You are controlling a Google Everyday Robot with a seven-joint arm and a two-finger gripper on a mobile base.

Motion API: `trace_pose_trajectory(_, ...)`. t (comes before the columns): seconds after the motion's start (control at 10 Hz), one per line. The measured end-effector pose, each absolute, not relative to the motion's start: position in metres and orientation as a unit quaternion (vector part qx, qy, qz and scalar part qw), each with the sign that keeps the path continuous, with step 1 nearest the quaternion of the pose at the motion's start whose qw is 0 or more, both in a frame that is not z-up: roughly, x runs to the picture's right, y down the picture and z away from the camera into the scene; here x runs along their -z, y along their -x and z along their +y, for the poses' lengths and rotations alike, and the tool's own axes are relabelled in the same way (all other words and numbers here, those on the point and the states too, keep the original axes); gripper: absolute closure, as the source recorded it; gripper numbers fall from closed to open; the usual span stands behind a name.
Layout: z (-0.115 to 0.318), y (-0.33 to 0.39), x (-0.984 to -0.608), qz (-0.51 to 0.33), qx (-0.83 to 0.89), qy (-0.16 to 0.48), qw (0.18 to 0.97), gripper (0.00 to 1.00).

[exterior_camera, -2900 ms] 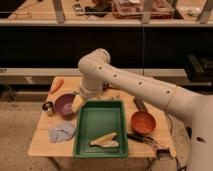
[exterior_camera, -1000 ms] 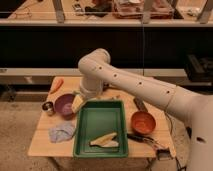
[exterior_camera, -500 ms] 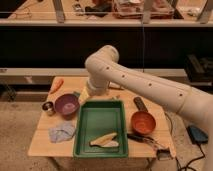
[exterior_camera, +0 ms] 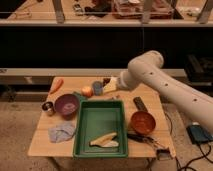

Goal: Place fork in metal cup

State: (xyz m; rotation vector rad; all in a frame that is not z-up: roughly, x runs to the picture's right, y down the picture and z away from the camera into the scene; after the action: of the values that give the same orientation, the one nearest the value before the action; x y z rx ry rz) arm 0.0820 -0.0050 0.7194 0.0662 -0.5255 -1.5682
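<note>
The white arm point(exterior_camera: 150, 75) reaches in from the right and bends over the back half of the wooden table point(exterior_camera: 150, 150). Its gripper point(exterior_camera: 109, 86) hangs high near the back middle of the table, just right of the grey-blue cup point(exterior_camera: 97, 88). The jaws stand wide apart. I cannot tell whether anything sits between them, since a pale yellowish patch shows at the tip and its nature is unclear.

Below the gripper, between it and the far rim of the green tray point(exterior_camera: 85, 127), lies a thin pale sliver that looks like the fork point(exterior_camera: 110, 97). It lies flat on the table, though it is too faint to be sure.

The metal cup point(exterior_camera: 48, 107) stands upright near the left edge, just beside the purple bowl point(exterior_camera: 67, 104) and well apart from the gripper.

A carrot point(exterior_camera: 56, 85) lies at the back left. A small round fruit point(exterior_camera: 87, 91) sits next to the grey-blue cup. A crumpled cloth point(exterior_camera: 61, 132) lies at the front left. Inside the tray are 2 pale strips point(exterior_camera: 105, 141).

To the right of the tray sits an orange pan point(exterior_camera: 143, 122). A dark oblong object point(exterior_camera: 140, 104) lies behind the pan, and a black-handled utensil point(exterior_camera: 142, 137) lies in front of it.
</note>
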Motion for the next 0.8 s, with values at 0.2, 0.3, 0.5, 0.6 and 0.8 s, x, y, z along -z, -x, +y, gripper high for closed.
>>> trace_pose_trajectory(0.2,-0.013,-0.119,-0.750,-0.292,0.642,-0.104,0.702,0.20)
trace_pose_trajectory(0.3,-0.010,-0.125,-0.763,-0.316,0.620,-0.120,0.708,0.20)
trace_pose_trajectory(0.5,0.004,-0.130,-0.798,-0.369,0.572,-0.108,0.725,0.20)
trace_pose_trajectory(0.6,0.009,-0.130,-0.807,-0.380,0.560,-0.102,0.729,0.20)
trace_pose_trajectory(0.8,0.011,-0.133,-0.809,-0.382,0.556,-0.100,0.732,0.20)
